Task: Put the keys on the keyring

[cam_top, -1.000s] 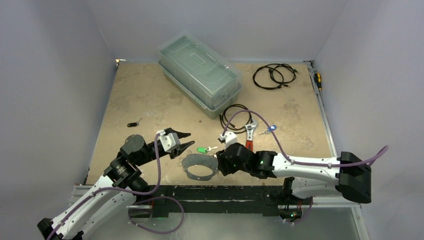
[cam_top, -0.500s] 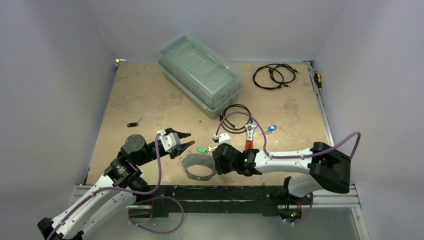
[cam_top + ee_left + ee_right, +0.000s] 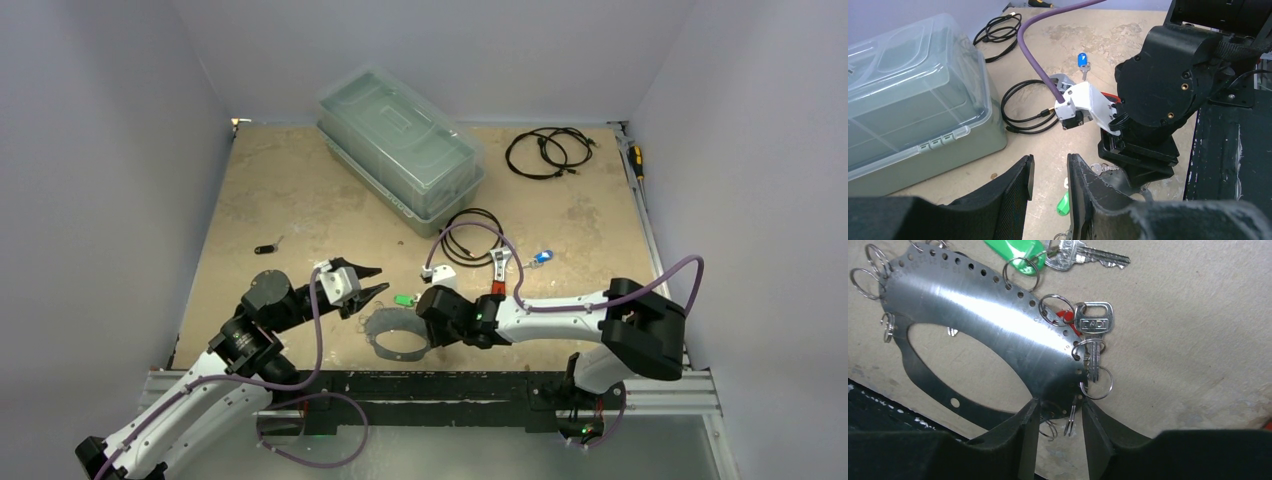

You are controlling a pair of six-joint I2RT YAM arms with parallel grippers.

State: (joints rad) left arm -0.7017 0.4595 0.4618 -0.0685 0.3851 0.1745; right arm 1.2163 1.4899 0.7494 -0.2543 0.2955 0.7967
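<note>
At the near edge of the table [image 3: 300, 200], between the arms: keyring [image 3: 973, 315] lies flat, fringed with split rings [image 3: 1111, 384].
Keys: green key [image 3: 1015, 251] and red key [image 3: 1068, 322] at its rim (threaded or merely touching, unclear); another key's tip showing through its hole; blue key [image 3: 543, 257] by the wrench [image 3: 500, 272]; black key [image 3: 265, 249] well apart to the left.
Right gripper [image 3: 1058, 432]: jaws part-way apart astride the keyring's near bend; pinching or not, cannot tell.
Left gripper [image 3: 1049, 162]: open, empty, held high above the table.
Step in hand: likely steadying the keyring; best to clamp bare plate, clear of split rings, and keep it flat for threading.
Count: one keyring, at least five keys, two grippers, one wrench, two cable coils [image 3: 548, 152], one box [image 3: 400, 150].
</note>
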